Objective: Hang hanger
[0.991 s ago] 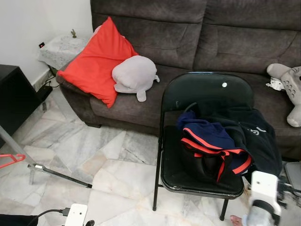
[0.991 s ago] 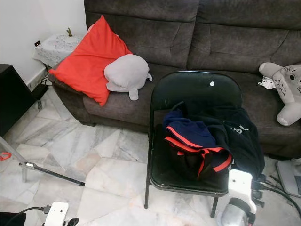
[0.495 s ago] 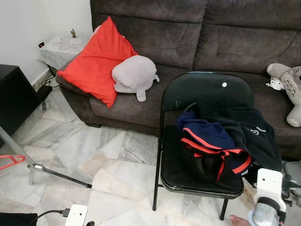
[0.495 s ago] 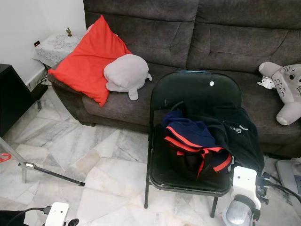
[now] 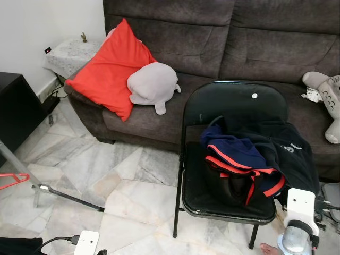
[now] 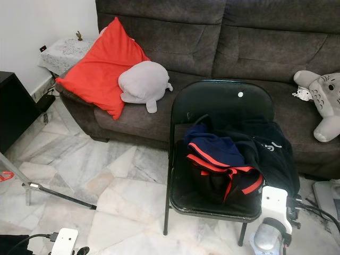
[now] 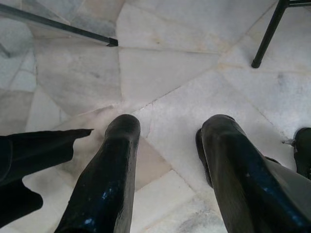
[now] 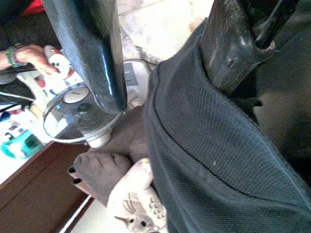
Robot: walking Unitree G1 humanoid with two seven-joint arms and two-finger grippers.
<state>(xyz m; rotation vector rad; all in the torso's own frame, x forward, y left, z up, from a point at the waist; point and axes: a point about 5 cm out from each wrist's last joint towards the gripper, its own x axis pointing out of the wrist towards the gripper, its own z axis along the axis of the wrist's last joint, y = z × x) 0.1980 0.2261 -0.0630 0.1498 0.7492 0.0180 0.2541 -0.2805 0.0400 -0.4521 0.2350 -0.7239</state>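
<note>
Both eye views look forward and down from the head, sharing the black chair (image 5: 232,154) and the sofa (image 5: 212,48). The left wrist view faces down, close above the marble floor (image 7: 165,73). The right wrist view sits tight against dark fabric (image 8: 214,160).

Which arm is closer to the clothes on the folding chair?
Right. The right arm sits just below the clothes at the chair's front corner; the left arm is far across the floor.

Bright, even indoor light; wrist views soft-focused.
</note>
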